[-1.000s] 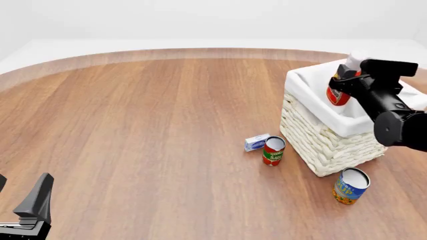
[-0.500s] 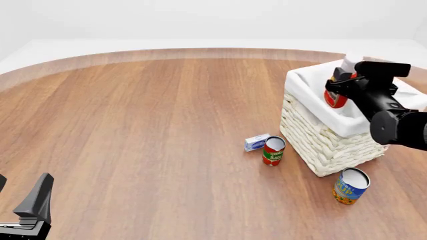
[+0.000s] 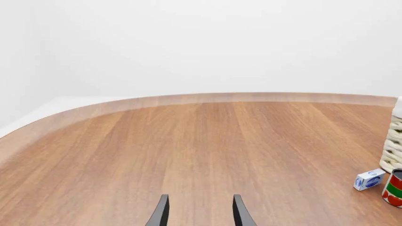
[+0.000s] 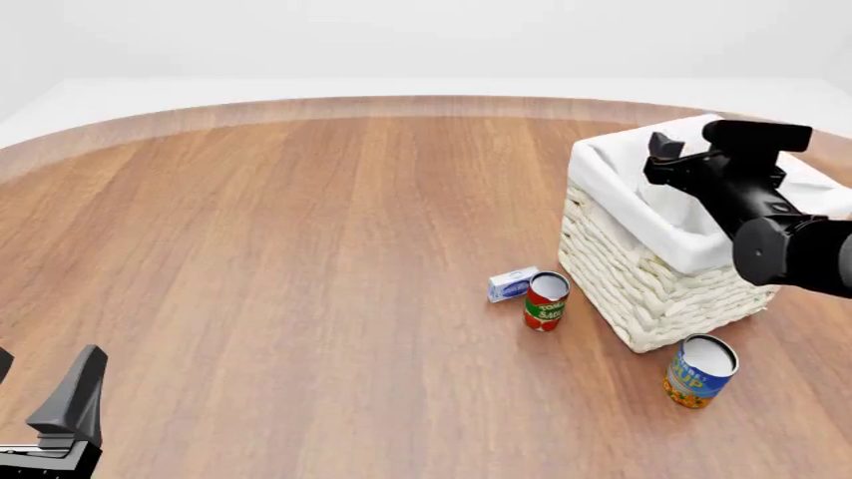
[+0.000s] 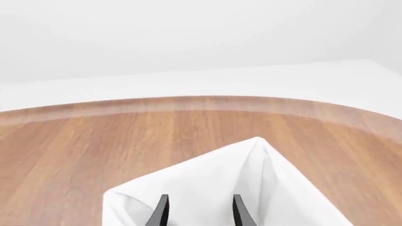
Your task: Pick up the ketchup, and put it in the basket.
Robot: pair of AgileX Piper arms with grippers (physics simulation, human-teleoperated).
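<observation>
Two cans stand on the one round wooden table (image 4: pixel 293 259): a red-and-green tomato sauce can (image 4: pixel 545 301) and a blue-and-yellow can (image 4: pixel 699 371). There is one small white-and-blue box (image 4: pixel 512 284), one cream wicker basket (image 4: pixel 639 279) with a white cloth liner, and two black grippers, the left gripper (image 3: pixel 197 214) and the right gripper (image 5: pixel 197 213).
</observation>
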